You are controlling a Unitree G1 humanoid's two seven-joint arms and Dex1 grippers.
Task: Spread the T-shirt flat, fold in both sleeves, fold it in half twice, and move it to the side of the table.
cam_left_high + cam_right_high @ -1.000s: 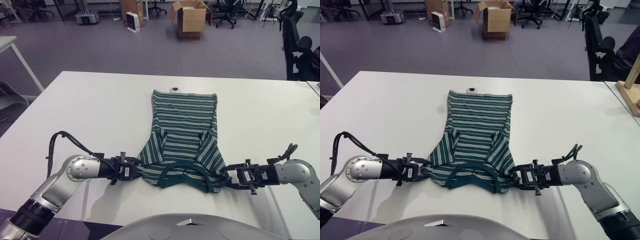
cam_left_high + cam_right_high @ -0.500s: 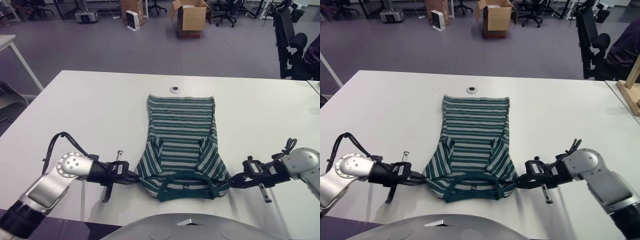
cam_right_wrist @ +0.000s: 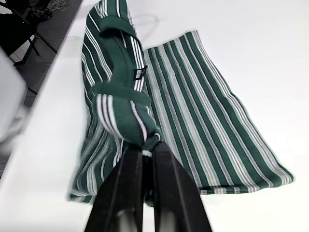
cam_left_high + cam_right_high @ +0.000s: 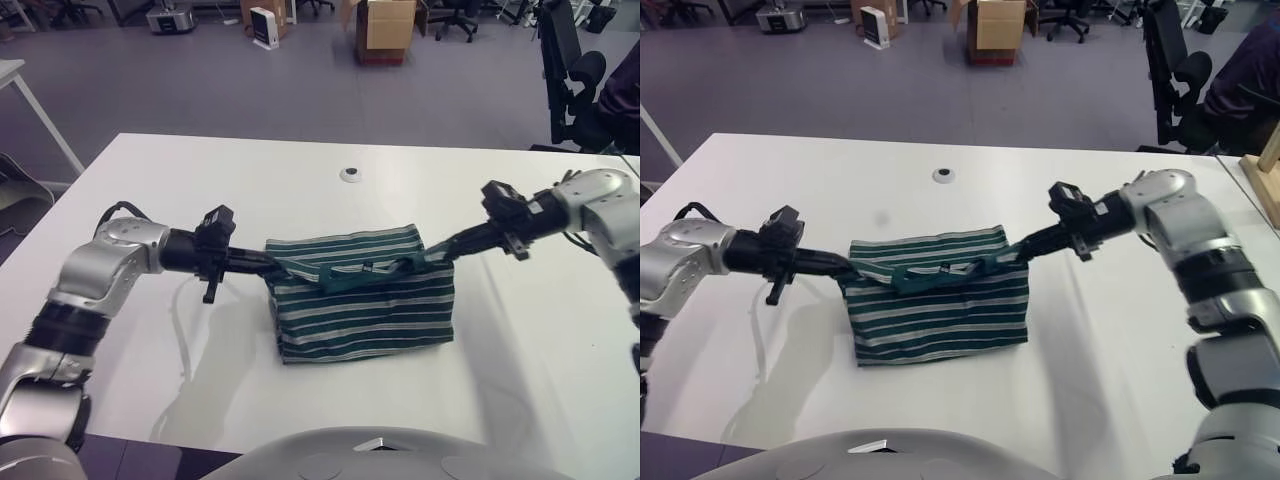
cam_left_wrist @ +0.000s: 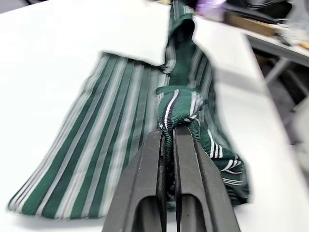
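While both arms reach in from the two sides of the frame, the green-and-white striped T-shirt (image 4: 365, 315) sits at the centre of the white table (image 4: 150, 180), doubled over into a wide rectangle. Its lower part lies flat on the table. Its upper edge, where the dark green collar band runs, is lifted off the surface and stretched between the two grippers.

The left gripper (image 4: 268, 260), at centre left, has its fingers clenched on the left end of that raised edge. The left wrist view shows the two dark fingers (image 5: 150, 164) pressed together with a bunch of striped cloth pinched between them. The right gripper (image 4: 437, 254), at centre right, grasps the right end of the same edge. In the right wrist view its fingers (image 3: 171, 183) are closed tight on a fold of collar and stripes.

A small round disc (image 4: 350, 174) lies on the table above the shirt, well apart from it. Toward the top of the frame, on the grey floor beyond the table, stands a cardboard box (image 4: 386, 25), with a dark office chair (image 4: 570, 70) at upper right.
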